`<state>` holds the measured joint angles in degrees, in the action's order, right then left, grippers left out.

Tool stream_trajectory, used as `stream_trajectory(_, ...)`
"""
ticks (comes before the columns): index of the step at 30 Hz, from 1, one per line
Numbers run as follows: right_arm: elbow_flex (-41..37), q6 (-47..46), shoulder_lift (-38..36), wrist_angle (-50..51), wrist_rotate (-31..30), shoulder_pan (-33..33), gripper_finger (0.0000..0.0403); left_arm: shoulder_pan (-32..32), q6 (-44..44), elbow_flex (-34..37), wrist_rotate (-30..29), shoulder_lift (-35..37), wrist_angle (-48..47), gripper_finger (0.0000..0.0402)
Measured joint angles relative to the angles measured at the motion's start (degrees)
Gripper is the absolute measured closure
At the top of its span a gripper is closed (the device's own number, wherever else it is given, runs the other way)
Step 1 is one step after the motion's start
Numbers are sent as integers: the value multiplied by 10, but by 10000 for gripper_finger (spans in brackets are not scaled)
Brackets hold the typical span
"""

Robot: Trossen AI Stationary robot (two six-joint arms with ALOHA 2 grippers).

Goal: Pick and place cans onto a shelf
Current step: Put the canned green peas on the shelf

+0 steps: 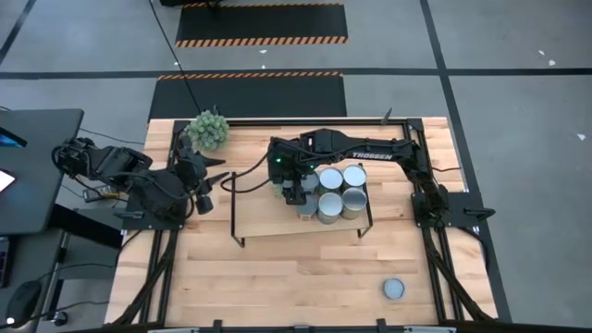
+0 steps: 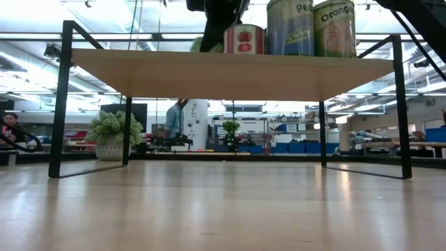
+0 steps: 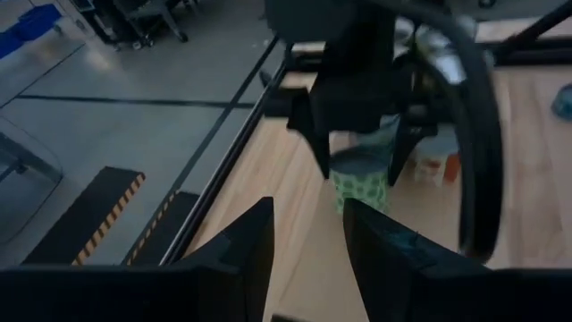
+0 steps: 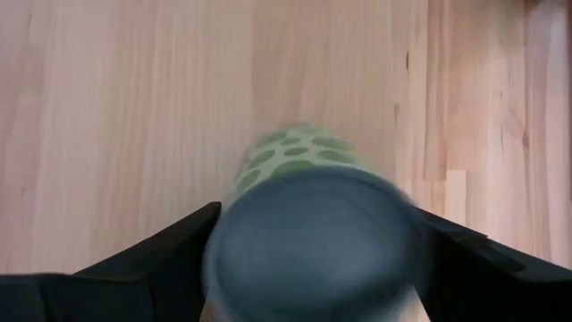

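Observation:
The light-wood shelf with black rod frames stands mid-table. Several cans stand upright in a cluster on its right part; in the low view three of them show on top. One more can stands on the tabletop near the front right. My right gripper is over the shelf, left of the cluster, opening around a can with green-dotted sides. My left gripper is open and empty at the table's left, beside the shelf's left end. My right gripper is letting go of the green-dotted can between its two fingers, one on each side. The fingers come from above, pointing down. The can is upright below the gripper; whether its bottom rests on the shelf I cannot tell.
A spiky green plant ball sits at the table's far left corner. Black frame rails run along the table's sides. Bare wood lies in front of the shelf. In the low view, people show in the room beyond.

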<state>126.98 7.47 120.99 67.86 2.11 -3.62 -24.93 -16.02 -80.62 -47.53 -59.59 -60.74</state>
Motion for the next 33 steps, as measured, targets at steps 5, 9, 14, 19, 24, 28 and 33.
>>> stream_trajectory(5, 0, 0, 0, 1, -10, 0, 62, 0, -47, 0, -12, 0, -55, 260)
stream_trajectory(9, 0, 1, 0, -2, -10, 0, 57, 0, -69, 0, -19, 0, -80, 260)
stream_trajectory(14, 0, 2, -1, -14, -10, 1, 57, 0, -74, 0, -22, 0, -84, 260)
stream_trajectory(19, 0, 2, -2, -21, -15, 9, 57, 0, -75, 0, -22, 0, -84, 260)
stream_trajectory(24, 0, 2, -2, -23, -28, 13, 57, 0, -79, 0, -6, 0, -85, 260)
stream_trajectory(28, 16, 1, -2, -19, -33, 13, 57, 0, -78, 0, -3, 0, -86, 260)
stream_trajectory(33, 56, 0, -2, -1, -47, 13, 57, 0, -100, 7, -3, 0, -97, 260)
